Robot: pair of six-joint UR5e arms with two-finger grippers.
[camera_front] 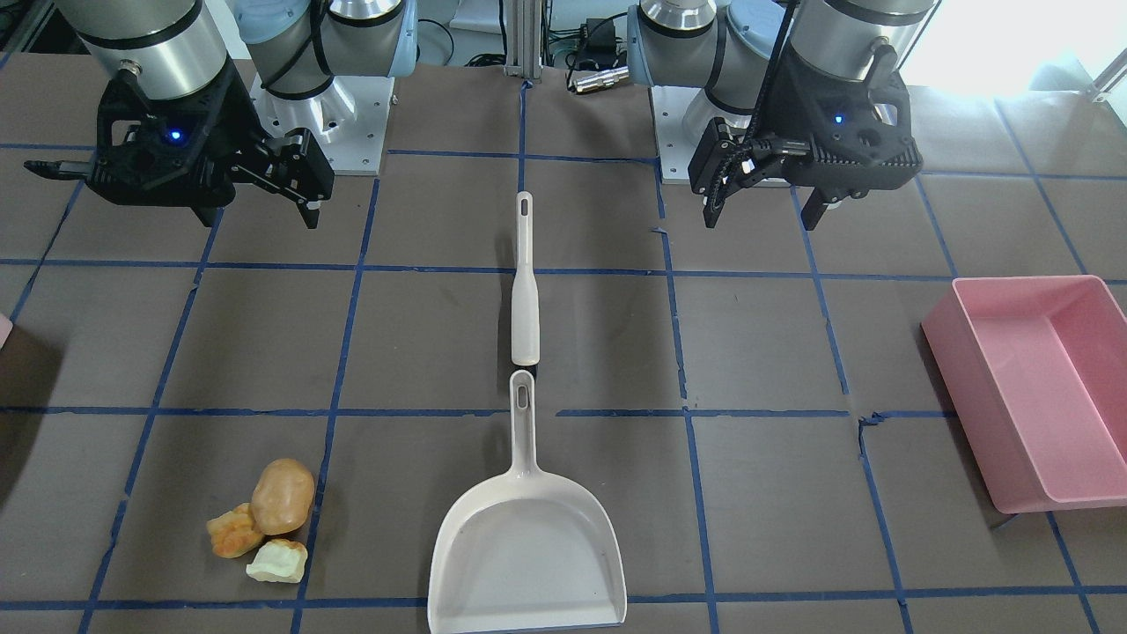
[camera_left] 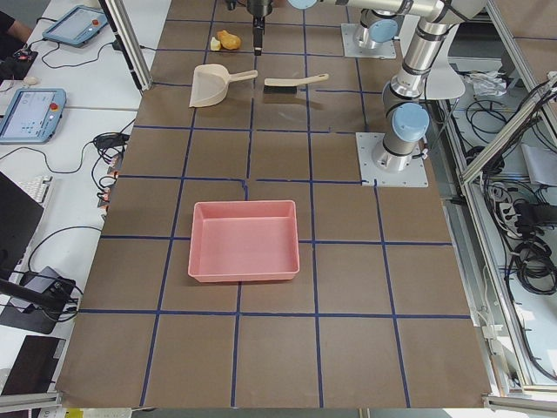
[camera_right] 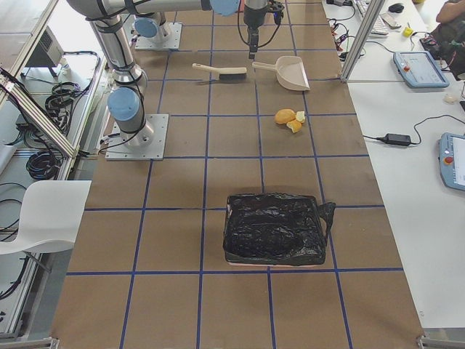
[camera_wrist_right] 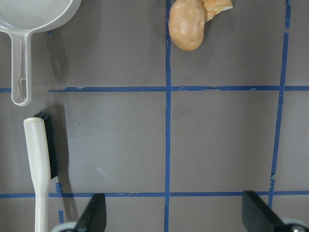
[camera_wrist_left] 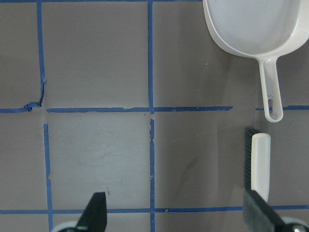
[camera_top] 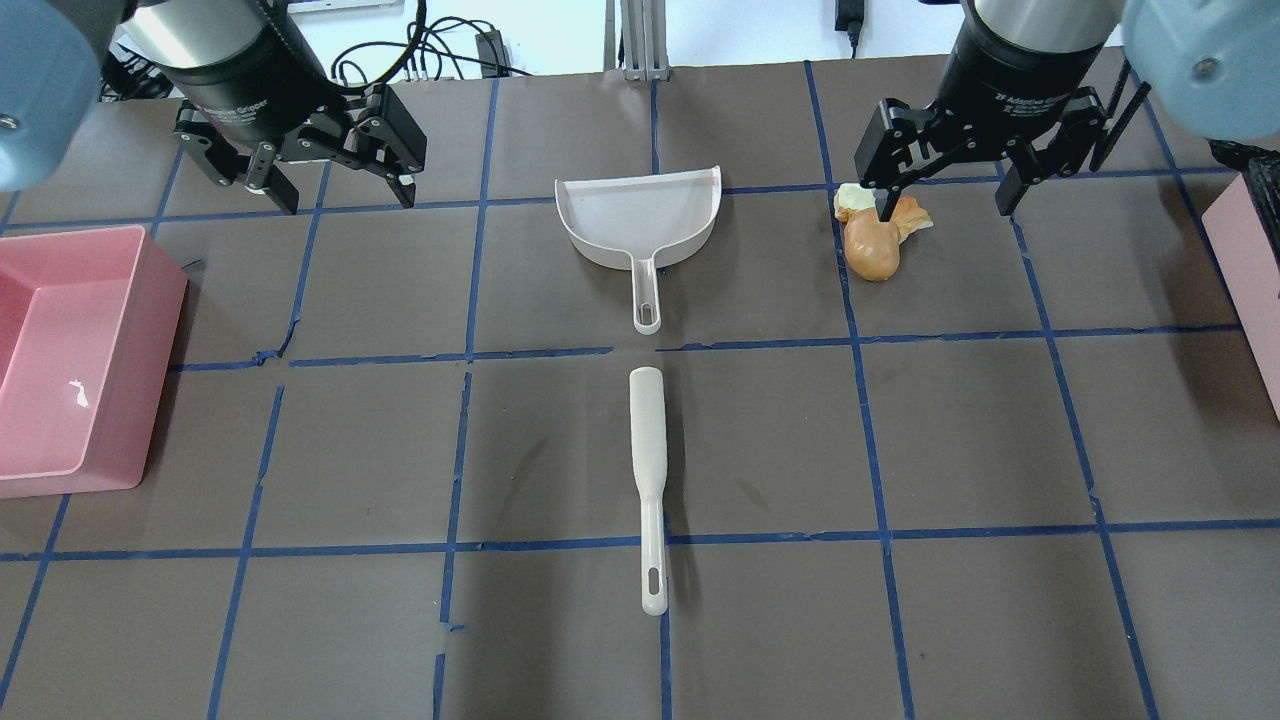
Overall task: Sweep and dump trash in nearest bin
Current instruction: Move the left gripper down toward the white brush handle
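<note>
The trash is a brown potato-like lump (camera_front: 282, 496) with an orange piece and a pale piece beside it on the table; it also shows in the overhead view (camera_top: 873, 248). A white dustpan (camera_front: 526, 541) and a white brush (camera_front: 525, 291) lie handle to bristle end at the table's middle. My right gripper (camera_top: 945, 205) hangs open and empty above the table, one finger over the trash in the overhead view. My left gripper (camera_top: 345, 200) hangs open and empty left of the dustpan. Only a pale pink corner of the bin (camera_front: 3, 330) shows, on the trash's side.
A large pink rectangular tray (camera_top: 110, 300) stands on my left side of the table. In the exterior right view a black bag (camera_right: 272, 229) covers the container near the trash. Blue tape lines grid the brown table top (camera_top: 760, 440).
</note>
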